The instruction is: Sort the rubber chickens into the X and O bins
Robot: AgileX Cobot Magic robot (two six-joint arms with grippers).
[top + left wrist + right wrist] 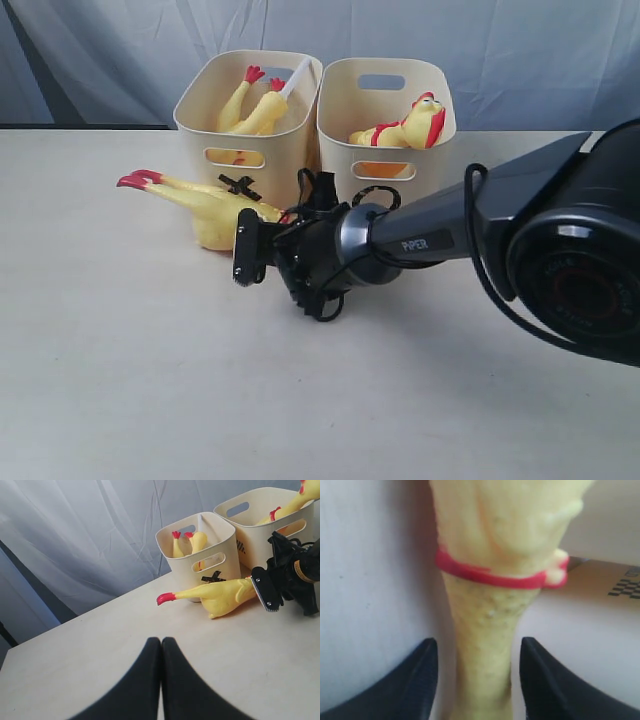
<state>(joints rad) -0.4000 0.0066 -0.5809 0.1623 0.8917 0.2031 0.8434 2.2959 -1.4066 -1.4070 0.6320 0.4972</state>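
Note:
A yellow rubber chicken with red feet lies on the table in front of the left bin, which bears a black X. My right gripper reaches across to it and stands open astride its neck, below the red collar, with a gap on each side. The X bin holds one chicken, feet up. A second chicken lies in the right bin; the arm hides all but the top of that bin's black O. My left gripper is shut and empty above bare table, well away from the chicken.
The two bins stand side by side at the back of the table, against a grey-blue curtain. A white strip leans in the X bin. The right arm crosses in front of the right bin.

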